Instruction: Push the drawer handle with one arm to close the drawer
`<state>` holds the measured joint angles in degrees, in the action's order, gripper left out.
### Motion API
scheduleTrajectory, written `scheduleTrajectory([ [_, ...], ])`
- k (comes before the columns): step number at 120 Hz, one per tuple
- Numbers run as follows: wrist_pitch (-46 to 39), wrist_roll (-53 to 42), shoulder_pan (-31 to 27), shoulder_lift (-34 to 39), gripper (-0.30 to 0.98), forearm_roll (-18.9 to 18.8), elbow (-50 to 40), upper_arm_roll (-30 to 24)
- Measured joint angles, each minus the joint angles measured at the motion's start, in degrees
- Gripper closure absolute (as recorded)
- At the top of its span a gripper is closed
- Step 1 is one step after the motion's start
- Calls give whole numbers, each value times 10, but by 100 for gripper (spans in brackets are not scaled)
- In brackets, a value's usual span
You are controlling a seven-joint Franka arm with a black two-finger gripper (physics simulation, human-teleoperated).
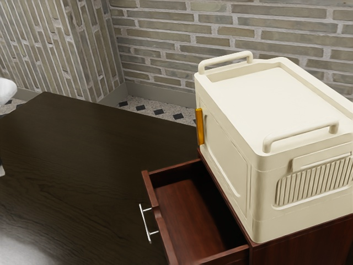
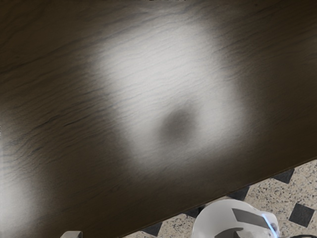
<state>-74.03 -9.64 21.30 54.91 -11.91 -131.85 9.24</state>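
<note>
Seeing the drawer [image 1: 187,218] open at lower centre, handle [image 1: 145,224] leftmost; I can't tell if my end effector is apart or together.

Pale brick walls [image 1: 160,38] rise above a diamond-patterned floor [image 1: 157,110].

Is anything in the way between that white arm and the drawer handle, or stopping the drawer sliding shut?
Nothing visible stands between the arm and the silver handle, and nothing visible blocks the open drawer's way in: the cream box sits on top of the cabinet, above that path.
</note>
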Motion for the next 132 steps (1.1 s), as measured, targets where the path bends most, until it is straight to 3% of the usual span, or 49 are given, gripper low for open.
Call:
scheduleTrajectory([
  [24, -25, -16, 19, 6, 58, -1, -27, -20],
  [44, -47, -25, 59, 9, 71, -1, -74, -13],
  [77, -76, -36, 85, 38, 77, -2, -131, -5],
  [132, -94, -46, 92, 38, 78, -2, -135, -2],
])
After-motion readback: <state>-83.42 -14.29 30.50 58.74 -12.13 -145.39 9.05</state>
